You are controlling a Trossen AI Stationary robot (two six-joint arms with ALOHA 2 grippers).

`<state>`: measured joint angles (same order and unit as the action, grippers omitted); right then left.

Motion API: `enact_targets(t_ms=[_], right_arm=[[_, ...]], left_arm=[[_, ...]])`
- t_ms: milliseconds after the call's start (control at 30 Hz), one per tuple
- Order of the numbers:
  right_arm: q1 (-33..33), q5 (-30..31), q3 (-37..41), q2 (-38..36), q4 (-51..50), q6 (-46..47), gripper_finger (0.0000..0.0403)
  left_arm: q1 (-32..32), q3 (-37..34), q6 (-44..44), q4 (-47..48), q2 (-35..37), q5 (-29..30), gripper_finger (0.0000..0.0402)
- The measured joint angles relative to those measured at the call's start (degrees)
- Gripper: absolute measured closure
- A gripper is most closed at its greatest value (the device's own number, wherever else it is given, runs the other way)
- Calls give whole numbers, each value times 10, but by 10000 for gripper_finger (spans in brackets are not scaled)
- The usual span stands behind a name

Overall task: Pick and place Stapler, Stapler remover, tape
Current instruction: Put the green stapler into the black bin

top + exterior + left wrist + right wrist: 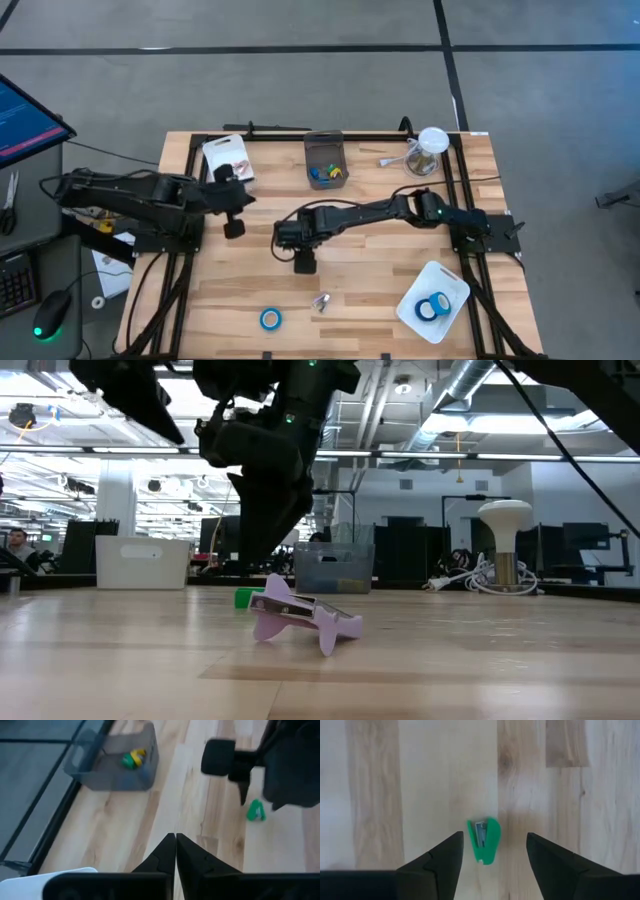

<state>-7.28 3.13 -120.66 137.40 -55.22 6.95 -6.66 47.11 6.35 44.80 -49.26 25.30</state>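
A small green stapler (484, 840) lies flat on the wood. My right gripper (495, 835) hangs open above it, pointing down, one finger on each side and touching nothing. In the high view the right gripper (288, 235) hides the stapler. The low view shows the stapler (245, 598) behind a pink staple remover (300, 616), which also shows from above (321, 301). One blue tape roll (270, 318) lies near the table's near edge. Two more tape rolls (433, 307) sit in a white tray (455, 285). My left gripper (176, 837) is shut and moves at the table's left (243, 200).
A grey bin (325, 160) holding small coloured items stands at the far middle, with a white tray (228, 158) to its left and a clear cup (430, 150) to its right. Black frame rails run along the table's sides. The pink staple remover lies between the stapler and the near edge.
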Motion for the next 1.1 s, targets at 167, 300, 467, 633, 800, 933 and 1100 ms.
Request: enact_targets(t_ms=[167, 300, 467, 633, 800, 933, 1100], right_arm=[[5, -1, 0, 0, -3, 0, 190], [9, -10, 0, 3, -4, 0, 191], [11, -17, -1, 16, -8, -21, 191], [11, -18, 0, 20, -11, -24, 195], [14, -36, 0, 33, -15, -25, 194], [14, -36, 0, 36, -17, -26, 195], [14, -33, 0, 36, -8, -25, 204]], left_arm=[[0, 0, 4, -1, 42, 0, 397], [0, 0, 4, 0, 53, 0, 397], [0, 0, 4, 0, 50, 0, 398], [0, 0, 4, 0, 49, 0, 398], [0, 0, 4, 0, 49, 0, 398], [0, 0, 4, 0, 49, 0, 398], [0, 0, 4, 0, 49, 0, 398]])
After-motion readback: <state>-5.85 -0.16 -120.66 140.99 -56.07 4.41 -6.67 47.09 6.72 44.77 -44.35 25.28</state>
